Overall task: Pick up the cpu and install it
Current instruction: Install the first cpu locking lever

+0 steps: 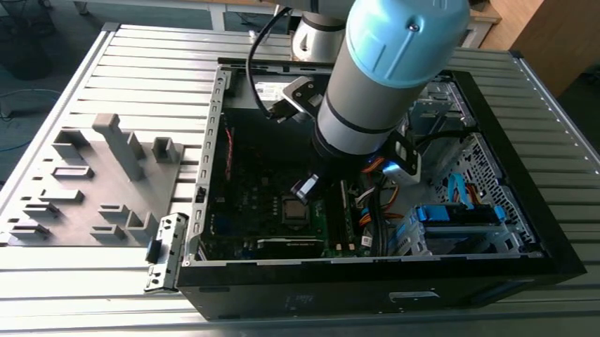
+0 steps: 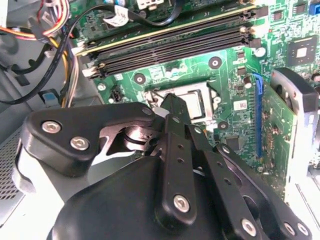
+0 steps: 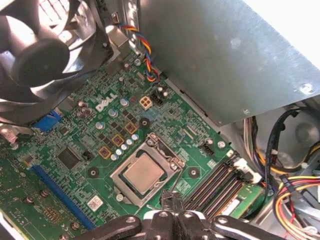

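The cpu [image 3: 144, 172] is a small silver-grey square lying flat in the metal-framed socket [image 3: 121, 187] on the green motherboard [image 3: 75, 130]. In the exterior view the cpu [image 1: 294, 210] sits low in the open computer case [image 1: 375, 288]. My gripper [image 3: 170, 199] hangs just above the board beside the socket's corner, fingers together with nothing between them. In the second wrist view the black fingertips [image 2: 173, 106] cover part of the socket [image 2: 197, 100]. The gripper [image 1: 304, 191] is under the arm's grey and blue wrist in the exterior view.
A black fan [image 3: 35, 55] and a grey power-supply box [image 3: 225, 60] flank the socket. Memory slots [image 2: 170, 45] and coloured cables [image 3: 295, 190] lie close by. A grey fixture tray [image 1: 94, 182] sits at the exterior view's left, outside the case.
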Tool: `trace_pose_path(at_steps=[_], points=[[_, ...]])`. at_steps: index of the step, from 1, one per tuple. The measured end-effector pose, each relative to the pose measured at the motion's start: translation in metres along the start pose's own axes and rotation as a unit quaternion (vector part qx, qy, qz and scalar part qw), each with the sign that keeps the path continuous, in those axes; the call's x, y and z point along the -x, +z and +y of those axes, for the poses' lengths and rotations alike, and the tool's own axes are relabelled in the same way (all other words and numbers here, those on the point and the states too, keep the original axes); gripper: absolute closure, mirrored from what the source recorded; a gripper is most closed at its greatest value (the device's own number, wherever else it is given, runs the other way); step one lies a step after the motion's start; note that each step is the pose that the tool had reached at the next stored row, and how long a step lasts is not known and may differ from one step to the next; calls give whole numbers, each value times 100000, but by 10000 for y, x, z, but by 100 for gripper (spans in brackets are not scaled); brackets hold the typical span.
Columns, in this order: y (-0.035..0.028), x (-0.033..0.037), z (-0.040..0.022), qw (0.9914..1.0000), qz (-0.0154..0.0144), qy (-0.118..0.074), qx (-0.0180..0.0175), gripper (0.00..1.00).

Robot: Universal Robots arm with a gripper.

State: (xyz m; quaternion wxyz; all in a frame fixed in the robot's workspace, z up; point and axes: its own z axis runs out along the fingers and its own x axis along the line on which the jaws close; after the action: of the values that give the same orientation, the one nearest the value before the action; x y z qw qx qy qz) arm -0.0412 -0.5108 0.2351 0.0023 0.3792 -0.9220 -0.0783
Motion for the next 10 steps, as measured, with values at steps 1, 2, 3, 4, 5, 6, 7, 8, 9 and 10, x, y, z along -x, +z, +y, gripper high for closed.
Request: trace_pose_path(at_steps=[1, 2, 3, 4, 5, 6, 7, 8, 9, 10], points=[[12, -1, -1, 100000, 124, 9, -124, 89], [22, -3, -2, 99999, 262, 24, -269, 89], [28, -4, -2, 99998, 424, 41, -435, 89], [32, -6, 0, 99997, 572, 55, -587, 89], [34, -9, 3, 99994, 741, 67, -762, 89], [38, -12, 5, 99990, 981, 90, -1008, 89], [43, -17, 9, 99984, 1232, 112, -1269, 89], [47, -22, 14, 99978, 1472, 135, -1508, 89], [51, -27, 20, 99971, 1668, 152, -1705, 89], [58, -32, 27, 99965, 1853, 169, -1902, 89]])
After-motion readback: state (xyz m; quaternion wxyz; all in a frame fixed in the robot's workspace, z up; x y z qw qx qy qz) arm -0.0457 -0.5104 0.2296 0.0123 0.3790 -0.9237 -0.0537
